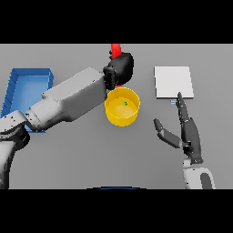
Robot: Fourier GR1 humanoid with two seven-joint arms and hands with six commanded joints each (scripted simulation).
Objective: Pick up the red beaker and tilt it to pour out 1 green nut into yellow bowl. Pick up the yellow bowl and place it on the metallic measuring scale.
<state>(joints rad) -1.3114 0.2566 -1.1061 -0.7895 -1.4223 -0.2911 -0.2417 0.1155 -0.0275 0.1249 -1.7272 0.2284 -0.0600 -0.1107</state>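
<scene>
Left hand (122, 67) curled round red beaker (116, 48) just behind yellow bowl (122, 107) (one green nut (125, 103) inside). Right hand (189, 132) open, fingers straight, near scale (173, 82).

Bare grey table (91, 150) lying open before the round yellow bowl (122, 108); white-grey left arm (68, 98) crossing its left flank; open table separating bowl and flat metallic scale (173, 82).

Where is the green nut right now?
In the head view, the green nut lies inside the yellow bowl at table centre, just below the left hand holding the red beaker.
</scene>
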